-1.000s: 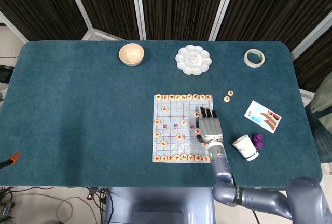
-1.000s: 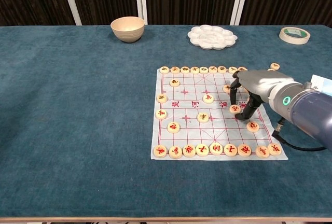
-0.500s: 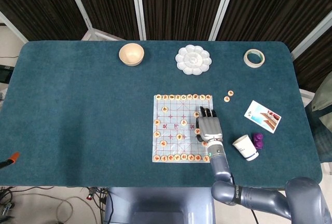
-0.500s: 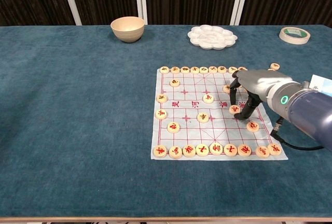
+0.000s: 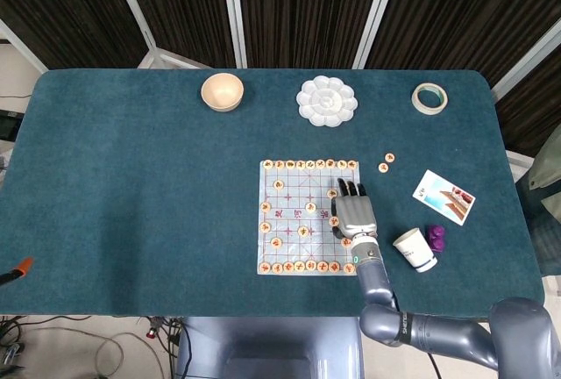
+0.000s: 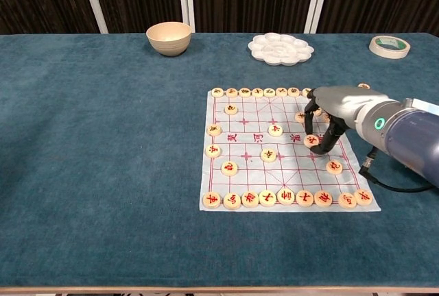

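A round xiangqi piece [image 6: 312, 140] on the paper chessboard [image 6: 240, 173] is pinched between the curled, narrow fingertips of the right hand [image 6: 328, 118], palm down

Matt teal cloth table [image 5: 131, 186]; thin paper-like chessboard sheet [image 6: 247, 155]; smooth wooden-looking discs [image 6: 230, 168].

**A Blue-Green Table in a Dark Room**

A big table with a soft blue-green cloth top [image 5: 131, 186] fills the room. Behind it hang dark ribbed wall panels [image 5: 298, 10] split by slanted silver metal bars [image 5: 230, 10]. Grey floor with black cables [image 5: 61, 335] shows below.
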`<action>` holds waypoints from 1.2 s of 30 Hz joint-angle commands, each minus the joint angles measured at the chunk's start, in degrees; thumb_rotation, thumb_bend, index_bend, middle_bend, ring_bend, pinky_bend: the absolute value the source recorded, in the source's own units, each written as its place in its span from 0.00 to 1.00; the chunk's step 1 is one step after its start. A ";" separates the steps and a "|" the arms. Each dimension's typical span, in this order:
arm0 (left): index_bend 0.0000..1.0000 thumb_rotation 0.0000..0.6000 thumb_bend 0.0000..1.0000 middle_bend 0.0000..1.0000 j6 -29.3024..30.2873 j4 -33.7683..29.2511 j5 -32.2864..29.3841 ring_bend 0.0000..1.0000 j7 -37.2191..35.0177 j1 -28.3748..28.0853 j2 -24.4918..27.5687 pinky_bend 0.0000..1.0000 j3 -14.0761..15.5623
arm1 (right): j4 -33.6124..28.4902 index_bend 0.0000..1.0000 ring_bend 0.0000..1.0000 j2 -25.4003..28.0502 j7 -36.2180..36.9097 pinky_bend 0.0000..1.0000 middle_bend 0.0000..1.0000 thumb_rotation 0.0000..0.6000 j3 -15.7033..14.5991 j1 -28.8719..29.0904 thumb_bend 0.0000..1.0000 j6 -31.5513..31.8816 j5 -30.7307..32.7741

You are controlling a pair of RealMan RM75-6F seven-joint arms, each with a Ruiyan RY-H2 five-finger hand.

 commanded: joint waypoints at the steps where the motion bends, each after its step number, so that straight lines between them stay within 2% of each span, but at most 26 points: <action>1: 0.06 1.00 0.00 0.00 0.08 0.01 -0.08 0.00 -0.05 0.03 0.02 0.00 -0.08 | -1.00 0.55 0.00 0.96 -0.85 0.09 0.00 1.00 0.59 0.54 0.38 -0.29 1.20; 9: 0.06 1.00 0.00 0.00 -0.37 0.23 -0.46 0.00 0.29 -0.21 -0.23 0.00 -0.15 | -1.61 0.55 0.00 2.65 -2.48 0.09 0.00 1.00 2.00 2.50 0.38 -1.77 4.73; 20: 0.06 1.00 0.00 0.00 -0.59 0.43 -0.98 0.00 -0.10 -0.31 -0.16 0.00 -0.41 | 2.18 0.55 0.00 1.07 -3.63 0.09 0.00 1.00 2.77 5.09 0.38 -2.31 8.15; 36: 0.06 1.00 0.00 0.00 -0.62 0.59 -1.71 0.00 -0.56 -0.28 0.04 0.00 -0.76 | 6.26 0.55 0.00 -0.67 -3.15 0.09 0.00 1.00 2.04 6.55 0.38 -3.63 8.99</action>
